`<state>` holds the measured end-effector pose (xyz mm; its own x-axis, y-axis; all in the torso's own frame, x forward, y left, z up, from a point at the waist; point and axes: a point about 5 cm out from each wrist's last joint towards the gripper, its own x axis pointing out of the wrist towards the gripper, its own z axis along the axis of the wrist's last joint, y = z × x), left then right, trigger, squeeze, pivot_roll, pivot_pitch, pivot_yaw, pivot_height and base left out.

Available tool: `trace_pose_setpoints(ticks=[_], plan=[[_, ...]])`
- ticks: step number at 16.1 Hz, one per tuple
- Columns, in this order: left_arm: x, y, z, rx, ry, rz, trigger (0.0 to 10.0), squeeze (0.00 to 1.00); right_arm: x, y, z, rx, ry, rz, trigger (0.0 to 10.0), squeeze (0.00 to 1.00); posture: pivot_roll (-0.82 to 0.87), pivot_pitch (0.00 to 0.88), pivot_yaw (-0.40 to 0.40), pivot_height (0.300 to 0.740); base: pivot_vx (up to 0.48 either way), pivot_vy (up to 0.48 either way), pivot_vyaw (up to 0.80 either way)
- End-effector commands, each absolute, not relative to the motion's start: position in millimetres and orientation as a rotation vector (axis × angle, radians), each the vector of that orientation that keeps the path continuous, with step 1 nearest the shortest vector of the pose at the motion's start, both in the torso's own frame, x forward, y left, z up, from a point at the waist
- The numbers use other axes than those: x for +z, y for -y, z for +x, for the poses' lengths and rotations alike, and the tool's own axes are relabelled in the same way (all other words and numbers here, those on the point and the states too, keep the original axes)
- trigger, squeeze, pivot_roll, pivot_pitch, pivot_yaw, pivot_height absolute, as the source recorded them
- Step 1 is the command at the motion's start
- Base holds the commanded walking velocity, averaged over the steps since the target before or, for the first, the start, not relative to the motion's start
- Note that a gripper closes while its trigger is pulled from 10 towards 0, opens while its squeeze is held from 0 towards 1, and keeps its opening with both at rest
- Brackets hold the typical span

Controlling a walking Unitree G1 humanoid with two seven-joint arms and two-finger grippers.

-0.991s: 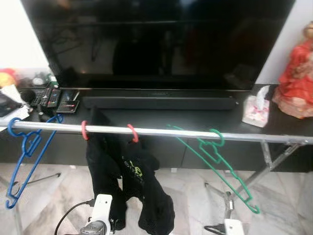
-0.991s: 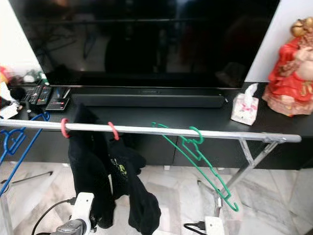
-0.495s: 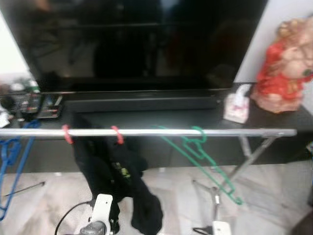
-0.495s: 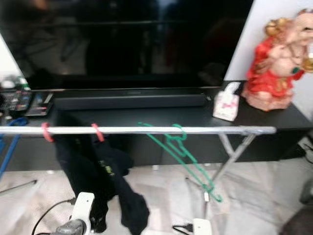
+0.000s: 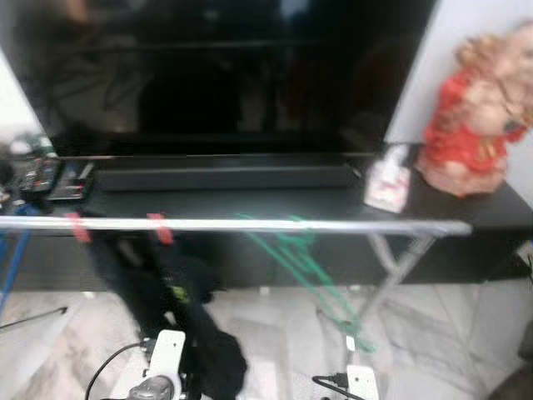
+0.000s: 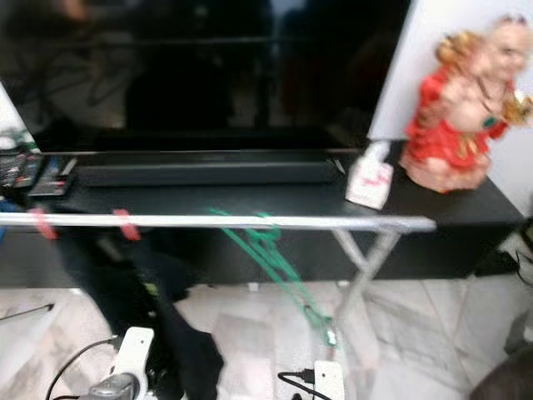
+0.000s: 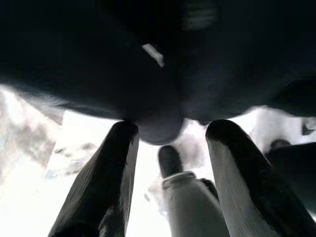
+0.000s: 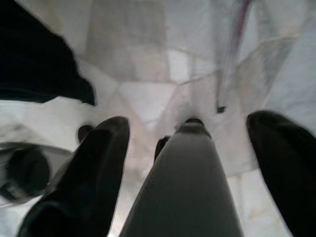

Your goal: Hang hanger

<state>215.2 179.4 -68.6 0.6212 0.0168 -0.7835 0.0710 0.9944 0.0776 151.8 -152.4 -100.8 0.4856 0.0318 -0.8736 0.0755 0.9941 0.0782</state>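
Note:
A silver rail (image 5: 250,225) of a drying rack runs across in front of me. A green hanger (image 5: 301,254) hangs tilted on it right of the middle, blurred. A black garment (image 5: 171,304) hangs from a hanger with two red hooks (image 5: 158,228) on the left part. At the far left edge, a blue hanger (image 5: 8,258) hangs on the rail. My left arm (image 5: 162,367) is low under the garment; its gripper (image 7: 173,128) is open just below the black cloth. My right arm (image 5: 360,379) is low by the rack leg; its gripper (image 8: 191,118) is open over the floor, holding nothing.
Behind the rail stands a black TV bench (image 5: 250,200) with a large dark TV (image 5: 225,75), a soundbar (image 5: 225,177), remotes (image 5: 54,177), a tissue box (image 5: 387,190) and a red figurine (image 5: 475,133). The rack's leg (image 5: 391,271) slants down to the marble floor (image 5: 450,333).
The whole picture has shifted left and blurred, so the camera has turned right. The hangers and the garment keep their places relative to the rail; both arms have shifted right relative to it.

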Motion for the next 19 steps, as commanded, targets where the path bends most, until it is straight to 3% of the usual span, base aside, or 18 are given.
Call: trace_pose_setpoints(ticks=[1,5,7,10,16,18,19], plan=[[-71.0,-174.6,211.8,-0.048,-0.906,0.112,10.0,0.0,-100.4,159.7,152.2,-0.041,-1.067,0.104,10.0,0.0,-0.07,0.0,-0.02,0.74,0.0,0.0,0.0],[-66.1,-177.6,216.5,-0.032,-0.819,0.195,10.0,0.0,-99.8,194.7,142.8,-0.068,-1.062,0.101,10.0,0.0,-0.08,0.0,-0.004,0.74,0.0,0.0,0.0],[-54.1,-222.3,218.3,0.035,-0.73,0.21,10.0,0.0,-101.1,205.2,133.6,-0.076,-1.076,0.097,10.0,0.0,-0.08,0.0,-0.001,0.74,0.0,0.0,0.0],[-40.2,-226.9,225.3,0.033,-0.565,0.246,10.0,0.0,-103.4,209.0,124.1,-0.076,-1.095,0.094,10.0,0.0,-0.07,0.0,0.002,0.74,0.0,0.0,0.0],[14.4,-228.9,231.0,0.033,-0.174,0.273,10.0,0.0,-105.6,173.6,133.9,-0.031,-1.102,0.091,10.0,0.0,-0.06,0.0,0.005,0.74,0.0,0.0,0.0],[21.3,-225.3,227.0,0.009,-0.155,0.265,10.0,0.0,-105.0,164.7,138.1,-0.022,-1.099,0.094,10.0,0.0,-0.06,0.0,0.006,0.74,0.0,0.0,0.0],[21.4,-219.3,214.4,-0.083,-0.192,0.268,10.0,0.0,-104.1,150.6,143.3,-0.004,-1.097,0.101,10.0,0.0,-0.05,0.0,0.007,0.74,0.0,0.0,0.0]])
